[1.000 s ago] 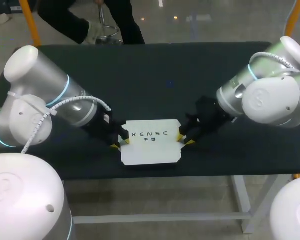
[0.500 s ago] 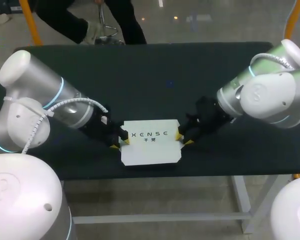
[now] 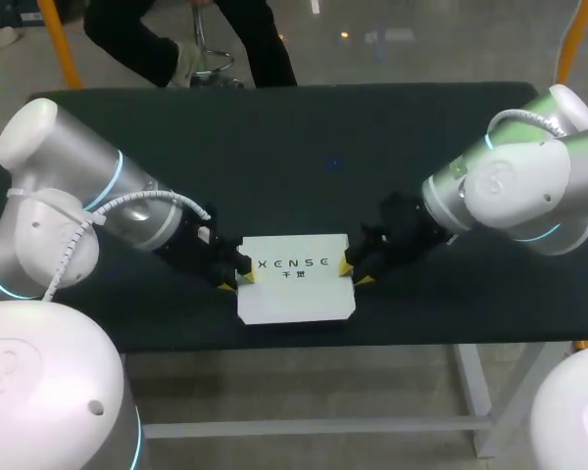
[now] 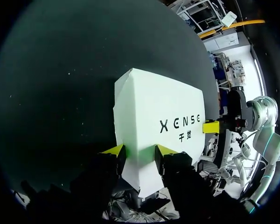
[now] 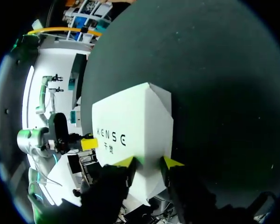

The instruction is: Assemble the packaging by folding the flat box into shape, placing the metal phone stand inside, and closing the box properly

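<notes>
A white closed box [image 3: 294,286] with dark print on its top lies near the table's front edge. My left gripper [image 3: 233,280] is at its left end and my right gripper [image 3: 353,273] at its right end. In the left wrist view the box [image 4: 158,112] has its near end between the two yellow tips of my left gripper [image 4: 140,150], both touching it. The right wrist view shows the same: the box [image 5: 130,121] runs between the tips of my right gripper [image 5: 149,162]. No phone stand is in sight.
The dark table [image 3: 304,137] stretches bare behind the box. Its front edge lies just below the box.
The right gripper has shifted a little to the left against the box's end, and the left arm's elbow has swung slightly. The box has stayed in place.
</notes>
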You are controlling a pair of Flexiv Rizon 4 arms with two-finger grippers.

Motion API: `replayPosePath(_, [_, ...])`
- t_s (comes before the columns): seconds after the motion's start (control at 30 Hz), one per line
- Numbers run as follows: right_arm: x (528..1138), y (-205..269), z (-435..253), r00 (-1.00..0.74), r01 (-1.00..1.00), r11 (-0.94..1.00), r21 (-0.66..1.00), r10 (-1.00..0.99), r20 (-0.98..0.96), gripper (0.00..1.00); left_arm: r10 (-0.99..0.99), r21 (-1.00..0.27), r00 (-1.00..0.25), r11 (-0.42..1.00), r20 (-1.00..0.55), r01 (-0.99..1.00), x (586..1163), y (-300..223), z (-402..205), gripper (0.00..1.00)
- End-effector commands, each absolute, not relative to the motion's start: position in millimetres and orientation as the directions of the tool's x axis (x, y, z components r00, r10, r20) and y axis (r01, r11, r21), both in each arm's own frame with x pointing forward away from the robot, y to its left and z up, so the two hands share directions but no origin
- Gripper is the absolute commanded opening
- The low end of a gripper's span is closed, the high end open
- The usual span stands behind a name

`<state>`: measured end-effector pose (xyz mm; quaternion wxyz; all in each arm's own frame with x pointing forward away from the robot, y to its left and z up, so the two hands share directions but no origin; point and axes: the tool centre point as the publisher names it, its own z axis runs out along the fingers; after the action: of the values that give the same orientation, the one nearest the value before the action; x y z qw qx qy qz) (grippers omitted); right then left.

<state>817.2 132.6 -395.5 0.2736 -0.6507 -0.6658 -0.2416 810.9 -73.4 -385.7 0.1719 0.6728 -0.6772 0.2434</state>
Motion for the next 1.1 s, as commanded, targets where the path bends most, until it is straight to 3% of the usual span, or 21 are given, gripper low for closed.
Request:
replayPosePath(0.03, [817.9,137.2,-398.9,0.000,0.999,0.032,-0.035,0.736,0.677,0.38,-0.830,-0.097,-0.037,-0.020,0.556,-0.995,811.6,-80.6,-391.4,0.42])
replayPosePath(0.33, [817.9,139.0,-400.9,0.016,0.999,0.009,-0.034,0.739,0.674,0.34,-0.829,-0.086,-0.032,-0.019,0.558,-0.996,811.7,-82.3,-391.0,0.37])
replayPosePath(0.77, [816.2,134.1,-404.4,0.031,0.999,-0.010,-0.034,0.737,0.675,0.45,-0.832,-0.074,-0.023,-0.022,0.555,-0.997,809.7,-79.5,-392.6,0.37])
replayPosePath(1.1, [815.9,136.9,-405.5,0.032,0.999,-0.014,-0.031,0.727,0.686,0.45,-0.823,-0.069,-0.026,-0.016,0.567,-0.998,807.9,-80.6,-395.4,0.38])
